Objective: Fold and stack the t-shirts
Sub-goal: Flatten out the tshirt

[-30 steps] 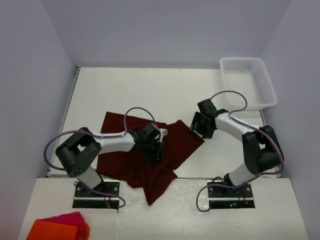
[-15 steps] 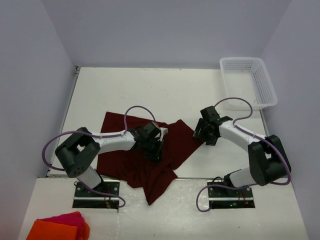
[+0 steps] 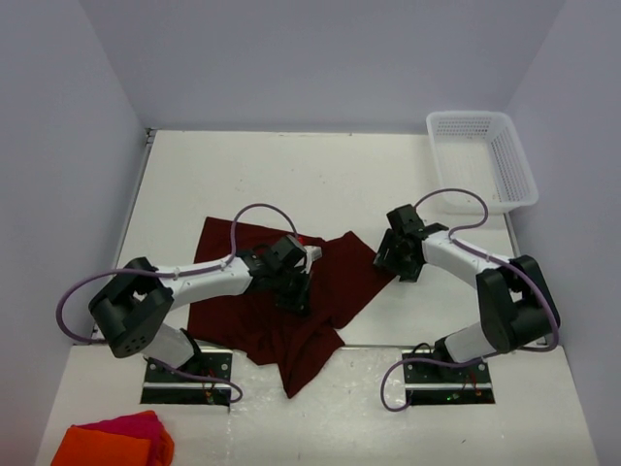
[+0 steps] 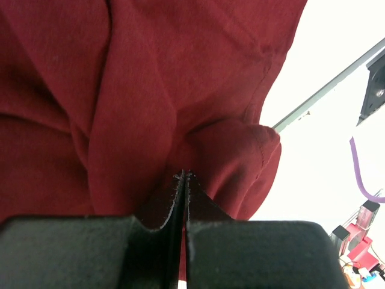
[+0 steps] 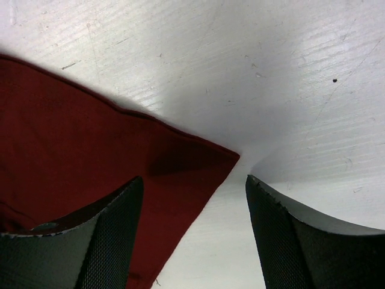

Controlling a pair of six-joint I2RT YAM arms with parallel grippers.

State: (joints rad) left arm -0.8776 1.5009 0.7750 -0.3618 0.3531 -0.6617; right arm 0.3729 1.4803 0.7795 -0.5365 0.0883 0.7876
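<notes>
Cloths in orange and pink [image 3: 114, 442] lie below the near-left corner of the surface [image 3: 291, 175], well apart from the work, and I leave them alone.

My left hand [image 4: 182, 180] is closed tight, fingers pressed together. The tips are bare over the maroon fabric, so I judge I have no fold of the t-shirt [image 3: 243, 291] pinched there. The shirt lies crumpled along the near edge of the surface, left of centre, with one tail spilling over that edge.

My right hand [image 5: 192, 198] stands wide open and holds nothing. It hangs just over the shirt's right-hand corner, and in the wrist view that corner points into the gap between my fingers.

The step in hand, as I read it, is taking that corner so the shirt can be drawn flat before folding. To do it well I should:
- come straight down so one finger lands on each side of the hem;
- close well in from the very tip of the corner, so it does not slip out;
- get a firm pinch with the left hand too and only then pull the two hands apart, low, away from the near edge.

A white basket [image 3: 514, 170] sits at the far-right corner, untouched.
</notes>
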